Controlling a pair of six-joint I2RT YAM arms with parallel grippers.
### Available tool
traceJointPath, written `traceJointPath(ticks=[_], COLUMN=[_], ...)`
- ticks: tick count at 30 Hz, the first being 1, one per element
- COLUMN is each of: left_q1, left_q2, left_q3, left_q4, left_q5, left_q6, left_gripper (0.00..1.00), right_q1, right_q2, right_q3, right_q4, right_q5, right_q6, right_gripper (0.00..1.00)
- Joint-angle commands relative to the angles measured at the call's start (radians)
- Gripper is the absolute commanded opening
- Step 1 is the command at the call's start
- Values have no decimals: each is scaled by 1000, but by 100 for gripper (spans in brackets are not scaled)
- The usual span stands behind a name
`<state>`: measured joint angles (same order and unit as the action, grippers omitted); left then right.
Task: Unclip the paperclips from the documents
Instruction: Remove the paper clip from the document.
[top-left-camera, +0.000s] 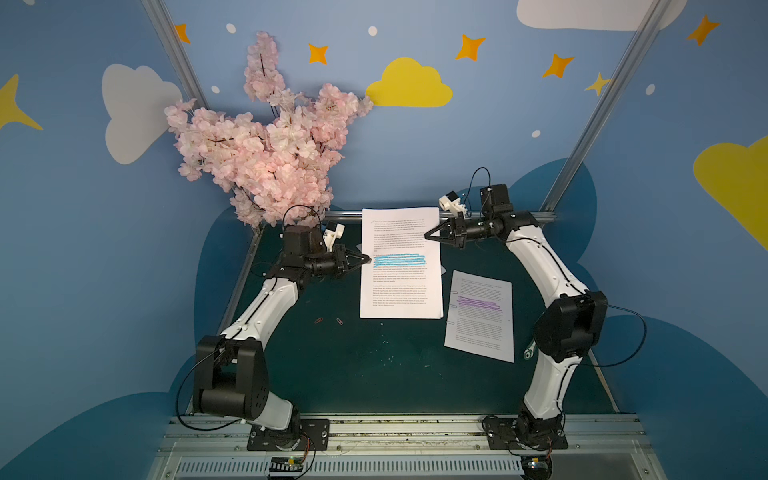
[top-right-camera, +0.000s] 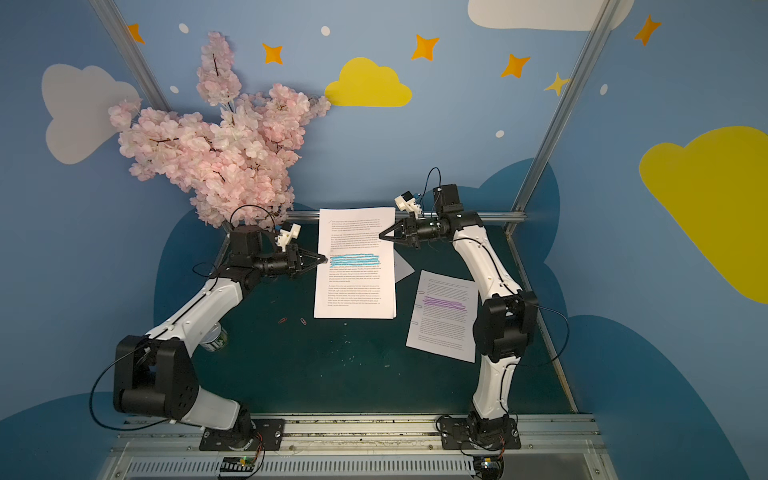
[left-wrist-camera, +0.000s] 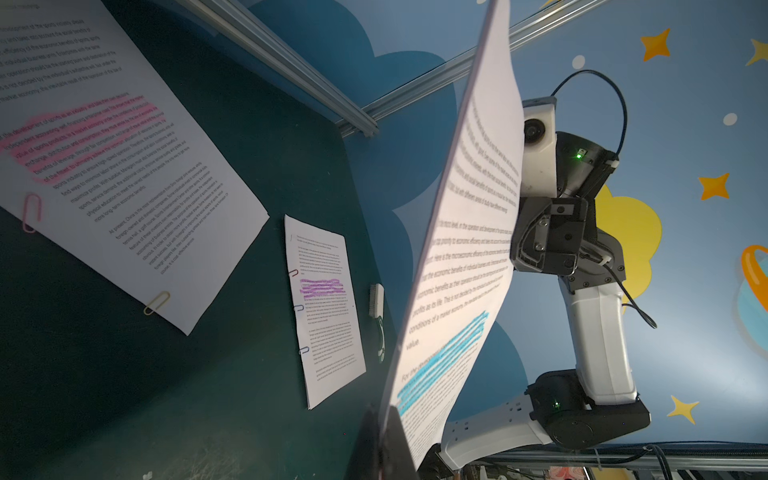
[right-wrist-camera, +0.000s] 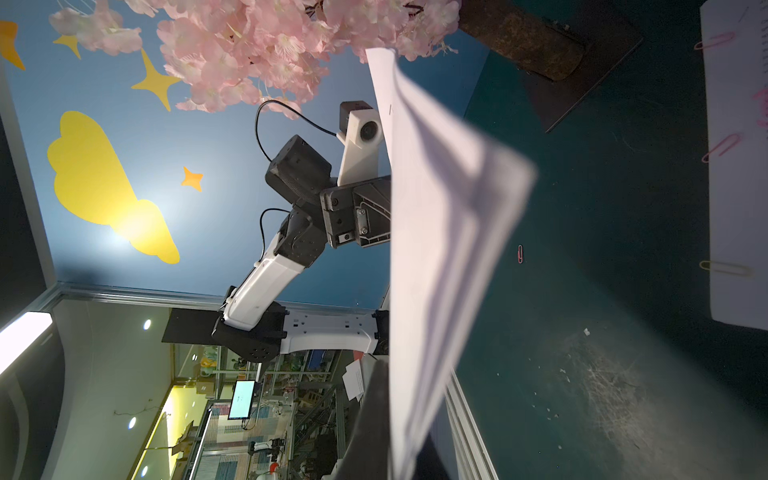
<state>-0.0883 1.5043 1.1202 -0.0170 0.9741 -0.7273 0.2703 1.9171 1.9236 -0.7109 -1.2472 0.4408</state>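
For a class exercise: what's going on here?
The black left gripper and right gripper are shut on opposite edges of the white blue-highlighted paper document, lifted off the dark green table. The pink-highlighted document and purple-highlighted document lie flat, wire paperclips on them. Two reddish paperclips lie loose.

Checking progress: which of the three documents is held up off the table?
The blue-highlighted document, pinched at opposite edges by the left gripper and right gripper. The pink-highlighted document and purple-highlighted document lie flat on the table.

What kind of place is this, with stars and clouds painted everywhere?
Probably a decorated robot lab booth: two robot arms bolted to a metal rail beside a green table.
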Motion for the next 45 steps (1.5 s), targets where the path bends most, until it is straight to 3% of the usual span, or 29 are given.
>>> traceJointPath(ticks=[1,45], left_q1=[18,18], left_q2=[-14,-28], left_q3=[-2,-39], left_q4=[-80,-146], left_q5=[-23,6], left_q6=[36,98], left_gripper=[4,4], right_q1=[-45,-95], right_q2=[-67,-128], right_q3=[6,-26], right_q4=[30,111], right_q5=[-3,-36], right_q6=[-4,50], right_gripper=[0,0])
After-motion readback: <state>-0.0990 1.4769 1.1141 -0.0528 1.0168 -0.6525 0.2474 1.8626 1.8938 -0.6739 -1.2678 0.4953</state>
